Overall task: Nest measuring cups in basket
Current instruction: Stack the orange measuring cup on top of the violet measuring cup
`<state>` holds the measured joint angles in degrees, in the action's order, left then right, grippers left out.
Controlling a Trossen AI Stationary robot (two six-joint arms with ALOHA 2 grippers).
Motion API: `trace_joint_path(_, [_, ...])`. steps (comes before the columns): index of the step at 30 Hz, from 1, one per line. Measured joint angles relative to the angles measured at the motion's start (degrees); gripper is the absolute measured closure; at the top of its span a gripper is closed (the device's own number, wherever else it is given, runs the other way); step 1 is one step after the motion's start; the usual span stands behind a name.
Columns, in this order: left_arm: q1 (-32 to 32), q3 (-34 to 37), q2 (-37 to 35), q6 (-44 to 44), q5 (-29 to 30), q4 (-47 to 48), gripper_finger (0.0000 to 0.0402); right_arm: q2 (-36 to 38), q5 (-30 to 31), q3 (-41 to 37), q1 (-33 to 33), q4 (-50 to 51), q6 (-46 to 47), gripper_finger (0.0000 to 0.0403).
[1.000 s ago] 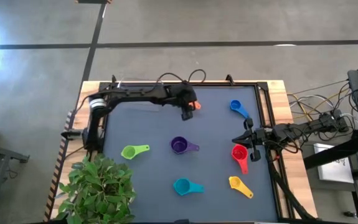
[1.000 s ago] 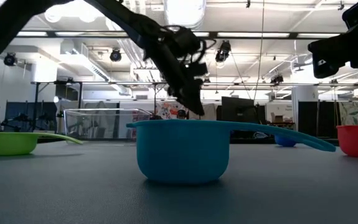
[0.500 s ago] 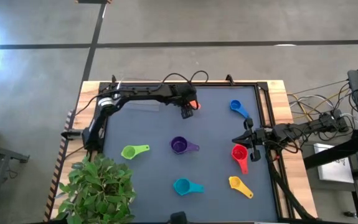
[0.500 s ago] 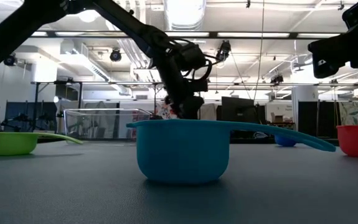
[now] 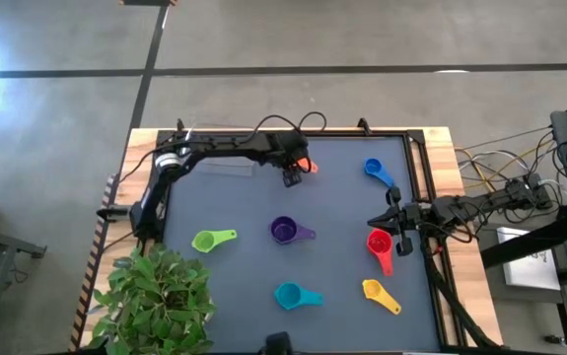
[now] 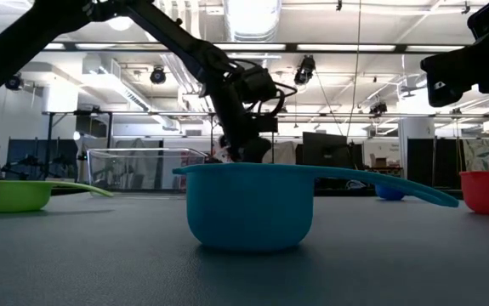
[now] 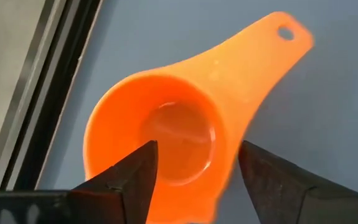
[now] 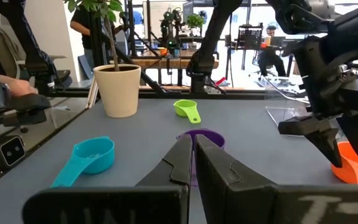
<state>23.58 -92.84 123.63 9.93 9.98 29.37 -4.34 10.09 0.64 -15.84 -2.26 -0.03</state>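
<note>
The orange cup [image 5: 309, 166] stands upright on the mat near the far edge, its handle [image 7: 272, 37] flat. My left gripper [image 5: 291, 177] hangs open over it. One finger [image 7: 138, 177] is above the bowl and the other [image 7: 269, 180] is outside the wall on the handle side. The clear basket [image 5: 226, 168] stands just left of it. My right gripper [image 5: 387, 219] is shut and hovers above the red cup [image 5: 379, 243]. The blue [image 5: 374, 170], purple [image 5: 284, 231], green [image 5: 206, 240], teal [image 5: 288, 294] and yellow [image 5: 372, 289] cups rest on the mat. My left gripper comes at the orange cup from above, pointing down, its fingers either side of the bowl's wall [image 7: 225, 155] where the handle starts. Whether either finger touches the cup, I cannot tell.
A potted plant [image 5: 155, 296] fills the near left corner. A raised dark frame [image 5: 416, 148] edges the mat. Cables loop from my left arm and lie off the table's right. Open mat lies between the purple cup and the basket.
My left gripper has come down toward the orange cup and shifted slightly toward the table's left. The cups and the right arm have stayed where they were.
</note>
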Motion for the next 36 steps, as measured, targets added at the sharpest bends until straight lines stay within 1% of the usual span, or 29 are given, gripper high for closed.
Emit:
trace_joint_path(4, [0.3, 1.1, 0.0, -0.4, 0.0, 0.0, 0.0244, 0.0, 0.0, 0.0, 0.0, 0.0, 0.0, 0.0394])
trace_joint_path(8, [0.3, 1.6, 0.0, -0.6, 0.0, 0.7, 0.0309, 0.0, 0.0, 0.0, 0.0, 0.0, 0.0, 0.0394])
trace_joint_path(11, [0.3, 1.6, 0.0, -0.7, 0.0, 0.7, 0.0367, 0.0, 0.0, 0.0, 0.0, 0.0, 0.0, 0.0394])
trace_joint_path(13, [0.2, 1.6, -0.3, -2.0, 0.0, 0.9, 0.0392, 0.0, 0.0, 0.0, 0.0, 0.0, 0.0, 0.0394])
trace_joint_path(17, [-1.0, 1.7, -3.4, -5.3, 0.1, 3.9, 0.0397, 0.0, 0.0, 0.0, 0.0, 0.0, 0.0, 0.0394])
trace_joint_path(20, [-3.3, 1.7, -6.9, -9.7, 0.0, 8.0, 0.0399, 0.0, 0.0, 0.0, 0.0, 0.0, 0.0, 0.0394])
trace_joint_path(23, [-6.7, 1.7, -10.9, -14.0, 0.1, 10.5, 0.04, 0.0, 0.0, 0.0, 0.0, 0.0, 0.0, 0.0394])
trace_joint_path(27, [-12.5, 1.6, -15.6, -18.9, 0.1, 10.9, 0.04, 0.0, 0.0, 0.0, 0.0, 0.0, 0.0, 0.0394])
trace_joint_path(31, [-18.6, 1.7, -17.0, -22.7, 2.9, 11.2, 0.0401, 0.0, 0.0, 0.0, 0.0, 0.0, 0.0, 0.0394])
trace_joint_path(36, [-24.4, 3.0, -17.0, -28.6, 4.7, 10.5, 0.0401, 0.0, 0.0, 0.0, 0.0, 0.0, 0.0, 0.0394])
